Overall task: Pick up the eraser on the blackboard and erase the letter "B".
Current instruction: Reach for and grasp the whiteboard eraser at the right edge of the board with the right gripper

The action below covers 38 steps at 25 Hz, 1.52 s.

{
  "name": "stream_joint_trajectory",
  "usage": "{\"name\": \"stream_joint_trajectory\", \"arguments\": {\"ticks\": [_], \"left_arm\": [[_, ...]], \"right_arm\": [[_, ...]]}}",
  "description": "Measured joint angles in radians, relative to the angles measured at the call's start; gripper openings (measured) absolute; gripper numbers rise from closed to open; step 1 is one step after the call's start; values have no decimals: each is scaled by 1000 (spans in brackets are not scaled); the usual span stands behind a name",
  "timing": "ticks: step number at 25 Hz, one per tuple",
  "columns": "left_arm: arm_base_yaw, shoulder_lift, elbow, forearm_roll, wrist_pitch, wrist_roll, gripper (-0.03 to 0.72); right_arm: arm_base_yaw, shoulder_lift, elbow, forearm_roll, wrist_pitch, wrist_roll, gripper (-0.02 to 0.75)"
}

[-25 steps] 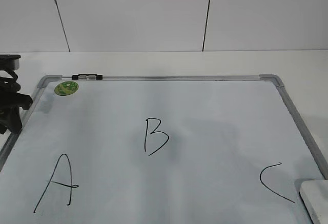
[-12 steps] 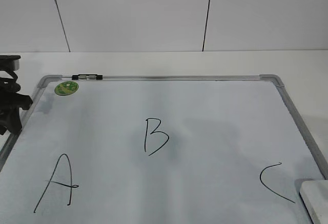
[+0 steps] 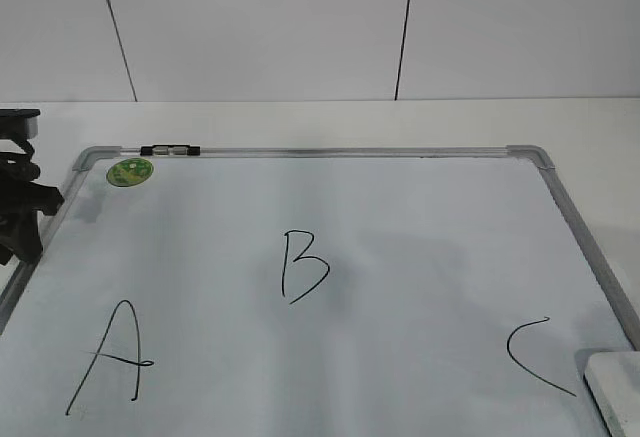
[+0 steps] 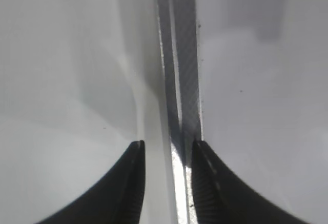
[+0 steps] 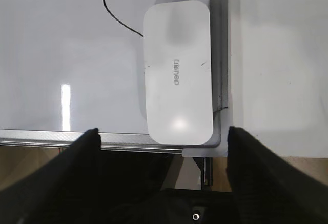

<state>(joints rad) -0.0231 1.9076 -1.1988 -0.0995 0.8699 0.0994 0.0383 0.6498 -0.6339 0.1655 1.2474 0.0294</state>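
The blackboard [image 3: 400, 247] is a white board with a grey frame, lying flat on the table. The letter "B" [image 3: 303, 267] is drawn in black near its middle, with "A" [image 3: 108, 359] at the left and "C" [image 3: 535, 355] at the right. The white eraser [image 3: 615, 389] lies in the board's near right corner; in the right wrist view the eraser [image 5: 177, 73] is just beyond my open right gripper [image 5: 163, 134], which is above it and not touching. My left gripper [image 3: 18, 207] rests at the board's left edge, open and empty, over the frame [image 4: 179, 80].
A round green sticker [image 3: 130, 170] and a small black clip [image 3: 170, 150] sit at the board's far left corner. White table [image 3: 320, 122] surrounds the board, with a white panelled wall behind. The table's near edge shows below the board in the right wrist view [image 5: 123, 147].
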Motion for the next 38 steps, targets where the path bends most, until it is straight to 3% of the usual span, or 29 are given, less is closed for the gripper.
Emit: {"name": "stream_joint_trajectory", "arguments": {"ticks": [13, 19, 27, 33, 38], "left_arm": [[0, 35, -20, -4, 37, 0, 230], [0, 35, -22, -18, 42, -10, 31], [0, 35, -22, -20, 43, -23, 20], [0, 35, -22, -20, 43, -23, 20], [0, 35, -22, -22, 43, -25, 20]], "right_arm": [[0, 0, 0, 0, 0, 0, 584], [0, 0, 0, 0, 0, 0, 585], [0, 11, 0, 0, 0, 6, 587], [0, 112, 0, 0, 0, 18, 659], [0, 217, 0, 0, -2, 19, 670]]}}
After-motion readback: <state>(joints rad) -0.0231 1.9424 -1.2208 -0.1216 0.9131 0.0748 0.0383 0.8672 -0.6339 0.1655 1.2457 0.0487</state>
